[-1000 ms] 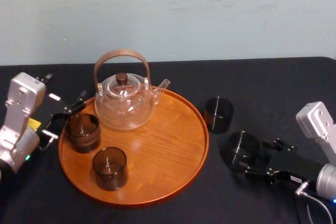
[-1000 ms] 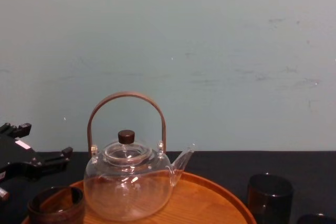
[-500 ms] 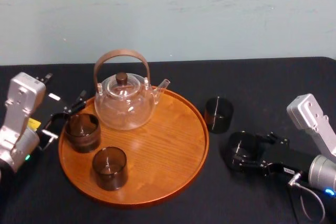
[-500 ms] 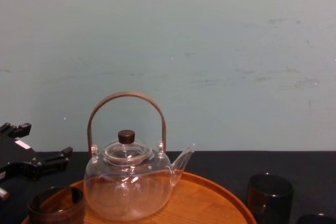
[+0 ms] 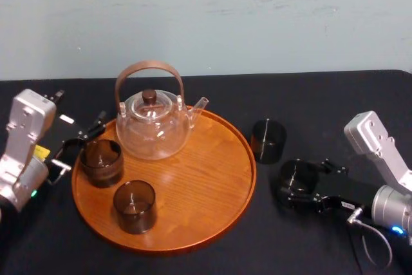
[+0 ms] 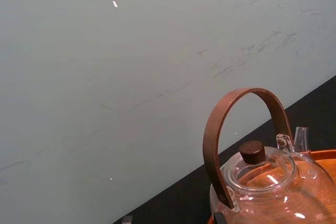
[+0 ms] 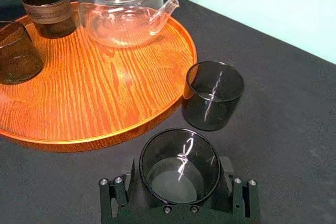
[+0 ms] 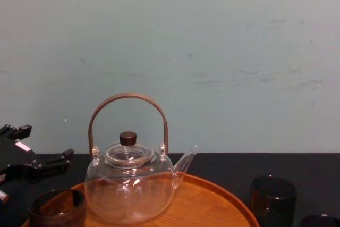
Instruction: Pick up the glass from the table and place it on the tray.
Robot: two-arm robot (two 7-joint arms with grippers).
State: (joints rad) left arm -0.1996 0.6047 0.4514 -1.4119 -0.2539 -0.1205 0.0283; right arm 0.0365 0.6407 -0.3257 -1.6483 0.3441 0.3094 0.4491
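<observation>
Black table (image 5: 322, 94), one, carrying a round orange-brown wooden tray (image 5: 212, 178).
- On the tray: clear glass teapot (image 5: 153, 127) with a bent brown handle at the far side; brown-banded cup (image 5: 101, 162) at the left rim; dark tumbler (image 5: 134, 205) nearer the front.
- On the table, right of the tray: spare dark glass (image 5: 268, 140), just beside the rim.
- A second dark glass (image 5: 295, 177) stands upright on the table, nearer the robot.
- Right gripper (image 7: 179, 179): low over the table, jaws spread wide with one on each side of that second glass.
- Left gripper (image 5: 78, 147): beside the tray's left rim near the banded cup, jaws apart, holding nothing.
</observation>
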